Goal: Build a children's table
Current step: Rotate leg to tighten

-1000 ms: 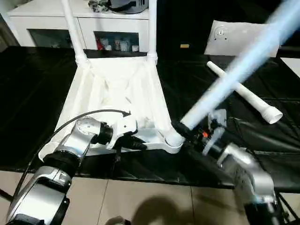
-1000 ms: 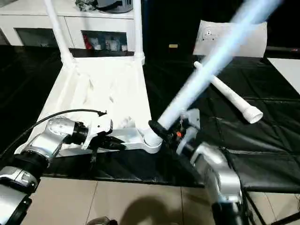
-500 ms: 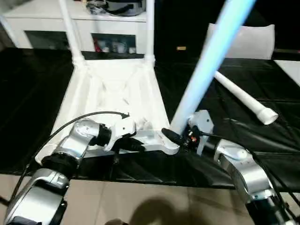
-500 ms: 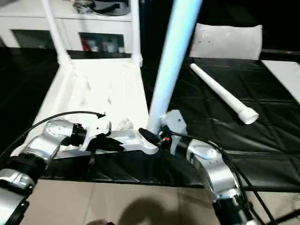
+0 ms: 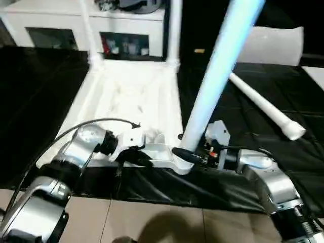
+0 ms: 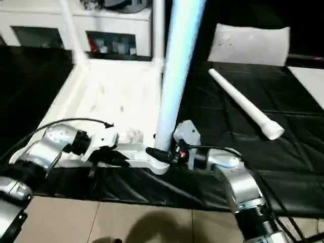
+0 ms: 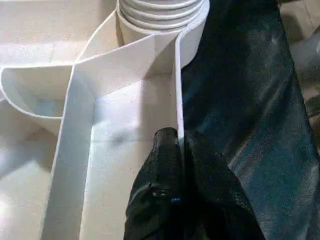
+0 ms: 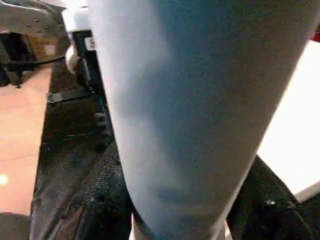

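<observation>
**Leg held at the near corner socket**

The upturned tabletop [image 5: 126, 96] lies on black matting. The right gripper [image 5: 183, 154] is clamped on a leg [image 5: 215, 76] standing in the near socket; the left gripper [image 7: 175, 145] pinches the near rim. A spare leg [image 5: 263, 106] lies apart.

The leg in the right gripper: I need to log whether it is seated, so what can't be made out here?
- Leg base: where it meets the corner socket, the right gripper covers the joint in both eye views.
- Leg top: cut off by the upper edge, eye views.
- Socket: hidden behind the leg in the right wrist view.
- Left gripper: clamps the tabletop rim.
</observation>
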`<state>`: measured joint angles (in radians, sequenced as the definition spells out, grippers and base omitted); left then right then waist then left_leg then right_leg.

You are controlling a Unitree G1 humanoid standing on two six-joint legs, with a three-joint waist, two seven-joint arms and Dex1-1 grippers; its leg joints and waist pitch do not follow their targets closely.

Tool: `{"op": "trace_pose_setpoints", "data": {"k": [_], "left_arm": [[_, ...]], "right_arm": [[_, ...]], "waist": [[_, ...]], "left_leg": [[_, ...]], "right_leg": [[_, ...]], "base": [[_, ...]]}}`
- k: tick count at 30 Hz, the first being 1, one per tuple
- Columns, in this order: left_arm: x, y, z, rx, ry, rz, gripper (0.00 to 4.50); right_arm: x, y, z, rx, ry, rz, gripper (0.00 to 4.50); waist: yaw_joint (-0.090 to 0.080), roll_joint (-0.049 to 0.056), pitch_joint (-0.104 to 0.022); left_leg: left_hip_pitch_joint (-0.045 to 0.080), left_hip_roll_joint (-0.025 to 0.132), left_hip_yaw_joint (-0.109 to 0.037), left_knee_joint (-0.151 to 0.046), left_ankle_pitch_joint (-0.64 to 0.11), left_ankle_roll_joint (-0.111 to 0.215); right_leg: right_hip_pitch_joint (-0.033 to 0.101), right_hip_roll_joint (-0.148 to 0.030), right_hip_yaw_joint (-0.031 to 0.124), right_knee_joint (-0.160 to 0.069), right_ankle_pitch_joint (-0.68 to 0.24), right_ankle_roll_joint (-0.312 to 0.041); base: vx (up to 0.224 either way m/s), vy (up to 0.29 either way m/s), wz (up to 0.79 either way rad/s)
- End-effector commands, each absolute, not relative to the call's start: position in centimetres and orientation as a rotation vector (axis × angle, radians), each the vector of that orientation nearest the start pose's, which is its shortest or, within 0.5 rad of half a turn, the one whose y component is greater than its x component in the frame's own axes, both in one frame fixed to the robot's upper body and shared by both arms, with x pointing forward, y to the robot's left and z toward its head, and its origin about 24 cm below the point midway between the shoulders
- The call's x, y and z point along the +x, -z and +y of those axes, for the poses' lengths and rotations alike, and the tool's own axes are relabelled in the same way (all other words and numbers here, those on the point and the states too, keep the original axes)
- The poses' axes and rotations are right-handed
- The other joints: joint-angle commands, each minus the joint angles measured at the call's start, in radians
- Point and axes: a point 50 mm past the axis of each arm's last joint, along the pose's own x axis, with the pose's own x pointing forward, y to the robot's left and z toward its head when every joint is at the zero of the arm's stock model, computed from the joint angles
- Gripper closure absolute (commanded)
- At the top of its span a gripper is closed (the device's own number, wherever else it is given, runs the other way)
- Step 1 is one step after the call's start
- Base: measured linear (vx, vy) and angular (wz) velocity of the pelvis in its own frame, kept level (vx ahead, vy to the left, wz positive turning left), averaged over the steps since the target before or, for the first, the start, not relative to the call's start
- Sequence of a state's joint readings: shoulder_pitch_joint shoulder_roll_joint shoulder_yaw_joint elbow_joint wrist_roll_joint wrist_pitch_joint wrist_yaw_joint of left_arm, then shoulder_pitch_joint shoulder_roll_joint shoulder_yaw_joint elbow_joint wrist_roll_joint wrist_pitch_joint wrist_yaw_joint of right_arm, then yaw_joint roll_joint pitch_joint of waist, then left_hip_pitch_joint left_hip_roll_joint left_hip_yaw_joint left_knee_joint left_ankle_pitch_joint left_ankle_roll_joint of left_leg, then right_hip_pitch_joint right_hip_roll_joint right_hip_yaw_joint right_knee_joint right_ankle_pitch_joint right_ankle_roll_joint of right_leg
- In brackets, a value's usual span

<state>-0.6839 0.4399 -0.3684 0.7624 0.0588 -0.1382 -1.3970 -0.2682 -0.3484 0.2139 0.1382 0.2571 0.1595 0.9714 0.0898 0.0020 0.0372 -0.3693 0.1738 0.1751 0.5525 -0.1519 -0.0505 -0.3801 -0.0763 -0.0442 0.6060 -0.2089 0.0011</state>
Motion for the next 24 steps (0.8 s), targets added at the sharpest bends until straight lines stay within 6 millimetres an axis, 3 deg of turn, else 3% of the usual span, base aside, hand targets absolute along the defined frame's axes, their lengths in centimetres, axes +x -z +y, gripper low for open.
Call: {"op": "trace_pose_setpoints", "data": {"k": [1, 8, 13, 20, 22, 23, 24], "left_arm": [[32.4, -6.7, 14.1, 0.660, 1.559, 0.437, 4.50], [32.5, -6.7, 14.8, 0.662, 1.543, 0.455, 4.50], [32.5, -6.6, 15.5, 0.666, 1.508, 0.458, 4.50], [31.7, -6.6, 16.7, 0.588, 1.385, 0.410, 4.50], [31.0, -6.6, 17.3, 0.566, 1.317, 0.398, 4.50], [31.0, -6.6, 17.3, 0.566, 1.317, 0.398, 4.50], [30.3, -6.6, 17.4, 0.540, 1.279, 0.393, 4.50]], "right_arm": [[23.6, -1.3, -10.3, -0.025, -1.372, 0.414, 2.59], [23.3, -1.3, -9.8, -0.023, -1.403, 0.417, 2.59], [23.6, -1.4, -9.6, -0.029, -1.381, 0.399, 2.59], [25.2, -1.7, -9.6, -0.011, -1.192, 0.328, 2.59], [25.8, -1.8, -9.6, -0.024, -1.110, 0.297, 2.59], [25.8, -1.8, -9.6, -0.024, -1.110, 0.297, 2.59], [26.3, -1.8, -9.6, -0.024, -1.045, 0.282, 2.59]], "waist": [[-0.003, 0.004, -0.030], [-0.005, 0.002, -0.025], [-0.007, 0.003, -0.021], [-0.016, 0.008, -0.018], [-0.025, 0.007, -0.014], [-0.037, 0.006, -0.011], [-0.035, 0.009, -0.012]], "left_leg": [[0.015, 0.055, -0.017, -0.066, -0.349, 0.017], [0.016, 0.059, -0.019, -0.071, -0.363, 0.009], [0.020, 0.061, -0.022, -0.076, -0.412, -0.007], [0.021, 0.063, -0.027, -0.083, -0.469, -0.037], [0.024, 0.062, -0.028, -0.083, -0.499, -0.041], [0.012, 0.061, -0.033, -0.089, -0.499, -0.045], [0.020, 0.062, -0.034, -0.087, -0.512, -0.050]], "right_leg": [[0.022, -0.069, 0.044, -0.086, -0.221, -0.198], [0.021, -0.070, 0.045, -0.087, -0.246, -0.196], [0.016, -0.074, 0.048, -0.098, -0.350, -0.172], [0.008, -0.076, 0.050, -0.098, -0.398, -0.170], [0.001, -0.076, 0.052, -0.104, -0.459, -0.157], [0.007, -0.076, 0.049, -0.103, -0.485, -0.148], [0.000, -0.080, 0.051, -0.109, -0.533, -0.130]], "base": [[0.000, 0.000, 0.00], [0.000, 0.000, 0.00], [0.000, 0.000, 0.00], [0.000, 0.000, 0.00], [0.000, 0.000, 0.00], [0.000, 0.000, 0.00], [0.000, 0.000, 0.00]]}}
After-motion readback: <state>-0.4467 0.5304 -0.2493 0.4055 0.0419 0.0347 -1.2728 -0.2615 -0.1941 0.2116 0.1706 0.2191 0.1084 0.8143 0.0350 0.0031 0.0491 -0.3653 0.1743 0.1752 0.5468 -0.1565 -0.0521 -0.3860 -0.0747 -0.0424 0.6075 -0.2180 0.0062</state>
